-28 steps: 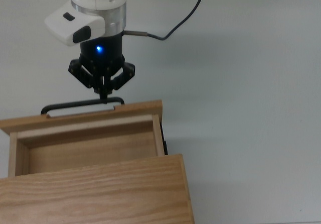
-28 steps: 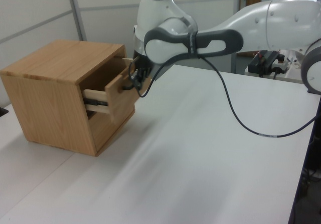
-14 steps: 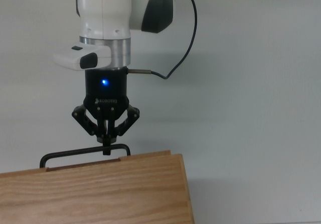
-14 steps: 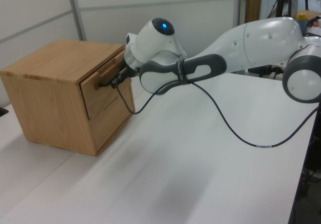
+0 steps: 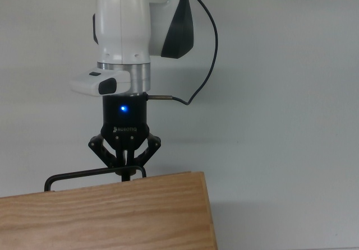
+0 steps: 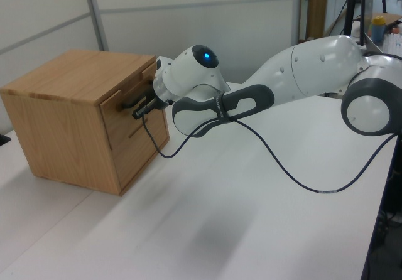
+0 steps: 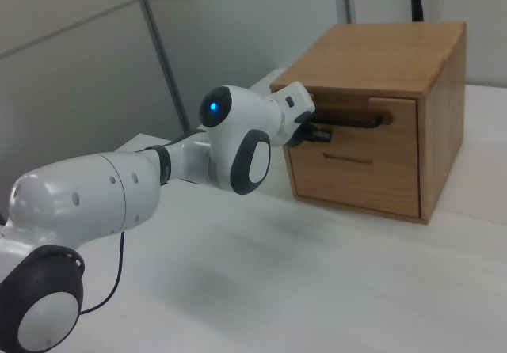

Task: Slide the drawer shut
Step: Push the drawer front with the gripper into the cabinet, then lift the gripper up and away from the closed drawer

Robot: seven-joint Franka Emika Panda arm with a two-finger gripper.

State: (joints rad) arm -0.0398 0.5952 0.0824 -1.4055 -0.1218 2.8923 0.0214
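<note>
The drawer (image 7: pixel 398 130) is the upper one of a light wooden cabinet (image 5: pixel 106 219). It sits pushed into the cabinet, with its front panel (image 6: pixel 124 115) about level with the cabinet face. In the top view only its thin black bar handle (image 5: pixel 84 176) sticks out past the cabinet top. My gripper (image 5: pixel 125 172) is shut, with its fingertips against the handle's right end in the top view. In the right view the gripper (image 7: pixel 320 134) touches the handle (image 7: pixel 360 119) at its left end. Nothing is held between the fingers.
The cabinet stands on a white table (image 5: pixel 280 121). A lower drawer front (image 7: pixel 356 180) sits under the upper one. A black cable (image 5: pixel 210 42) runs from my wrist over the table. My arm (image 6: pixel 301 79) reaches across from the left view's right.
The drawer has slid from well open to fully inside the cabinet. My gripper followed it, staying against the handle, and the arm stretched towards the cabinet.
</note>
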